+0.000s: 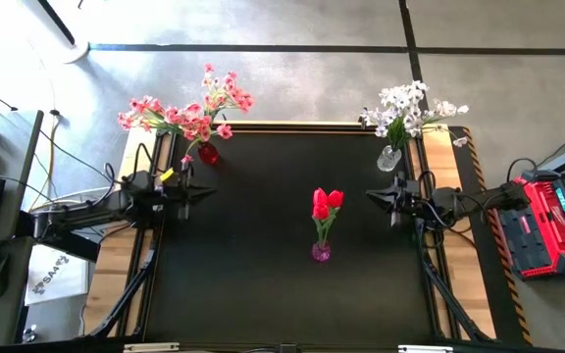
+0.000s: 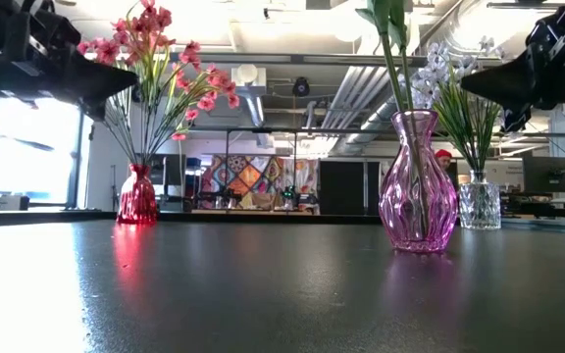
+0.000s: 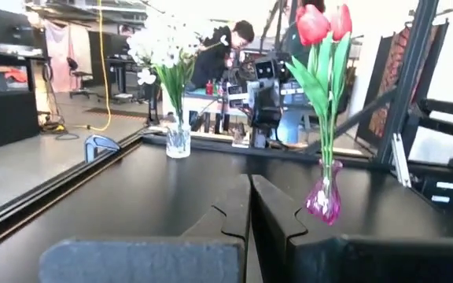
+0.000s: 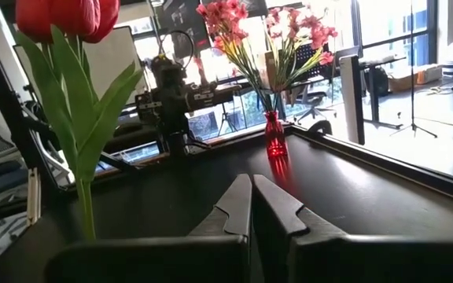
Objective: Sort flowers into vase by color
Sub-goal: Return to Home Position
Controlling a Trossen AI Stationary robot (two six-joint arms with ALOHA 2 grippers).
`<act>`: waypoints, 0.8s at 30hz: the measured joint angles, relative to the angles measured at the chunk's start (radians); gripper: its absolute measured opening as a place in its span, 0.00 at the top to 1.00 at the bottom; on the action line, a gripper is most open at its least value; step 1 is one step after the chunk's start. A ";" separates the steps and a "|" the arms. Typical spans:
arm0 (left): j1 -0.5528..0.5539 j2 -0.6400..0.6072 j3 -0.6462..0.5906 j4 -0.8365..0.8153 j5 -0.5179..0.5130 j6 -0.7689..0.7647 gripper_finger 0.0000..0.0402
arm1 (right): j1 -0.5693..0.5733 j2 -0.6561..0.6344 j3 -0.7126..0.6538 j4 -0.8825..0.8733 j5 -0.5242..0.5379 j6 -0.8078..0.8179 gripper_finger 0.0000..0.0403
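Bright daylight blows out the window [image 2: 27, 147] at the low view's left. The dark worktop [image 2: 282, 294] shows pale glare there and coloured glints under the red vase [image 2: 137, 199] and pink vase [image 2: 418, 191].

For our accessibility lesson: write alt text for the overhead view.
Red tulips stand in a purple vase near centre; pink blossoms in a red vase top left, white blossoms in a clear vase top right. Left gripper and right gripper hover shut at either side.
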 joint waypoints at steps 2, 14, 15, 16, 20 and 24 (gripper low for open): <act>0.009 -0.033 0.000 -0.041 0.008 -0.014 1.00 | 0.000 0.000 0.000 -0.005 -0.003 0.001 1.00; 0.013 -0.099 0.001 -0.110 0.063 -0.025 1.00 | 0.000 0.000 0.001 -0.007 -0.004 0.005 1.00; 0.013 -0.099 0.001 -0.111 0.063 -0.025 1.00 | 0.000 0.000 0.001 -0.007 -0.009 0.006 1.00; 0.013 -0.099 0.001 -0.111 0.063 -0.025 1.00 | 0.000 -0.001 0.004 -0.015 -0.018 0.001 1.00; 0.014 -0.099 0.001 -0.112 0.062 -0.029 1.00 | 0.000 -0.001 0.055 -0.118 -0.021 -0.038 1.00; 0.015 -0.099 0.001 -0.114 0.050 0.007 1.00 | 0.000 0.000 0.056 -0.151 -0.009 -0.065 1.00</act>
